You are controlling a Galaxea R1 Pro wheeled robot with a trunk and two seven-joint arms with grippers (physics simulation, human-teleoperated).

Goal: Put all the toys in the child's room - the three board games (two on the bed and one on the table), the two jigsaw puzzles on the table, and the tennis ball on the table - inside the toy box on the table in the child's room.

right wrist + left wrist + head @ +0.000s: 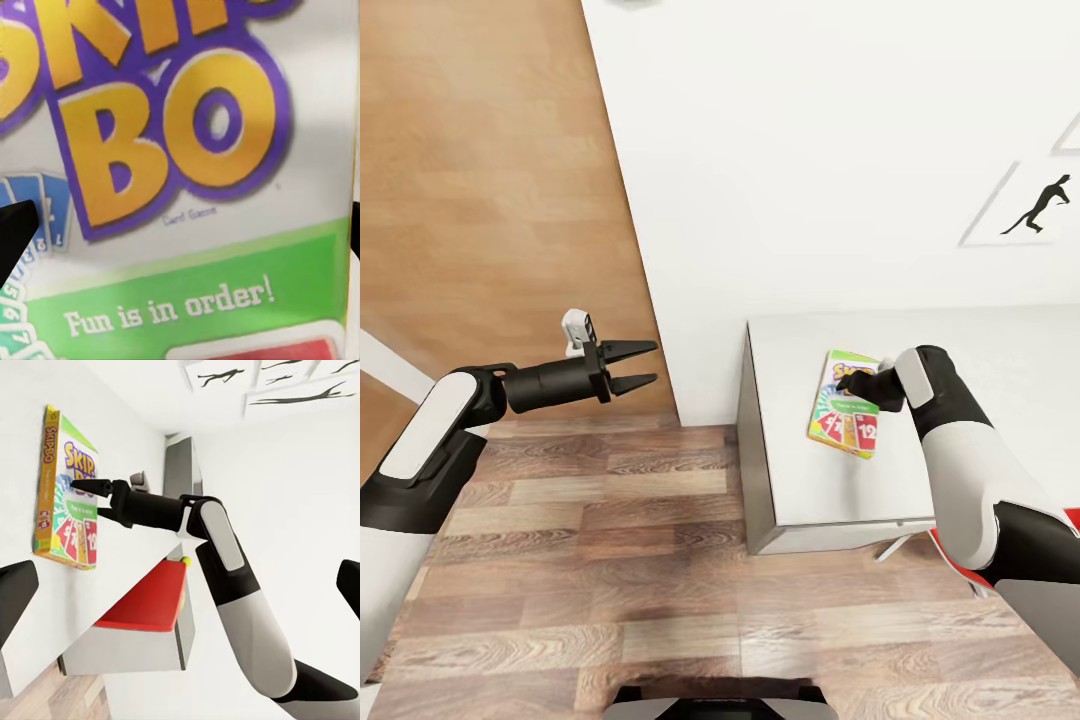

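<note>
Flat multicoloured cardboard game box [180,180] reads "SKIP-BO" in big yellow letters, small "Card Game" below, and "Fun is in order!" on its green band. Spine also says "SKIP-BO"; red cards on the cover show "12".

The right pincer [850,381] hangs over the board game [844,404], apparently touching, on the table [810,490].

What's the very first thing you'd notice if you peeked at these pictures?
The bright Skip-Bo game box jumps out, lying flat on the white table beside the wall. The right gripper hangs just above it, jaws apart, so close that its own camera reads "Fun is in order!" on the box. The left gripper waits open in the air over the wooden floor.
</note>
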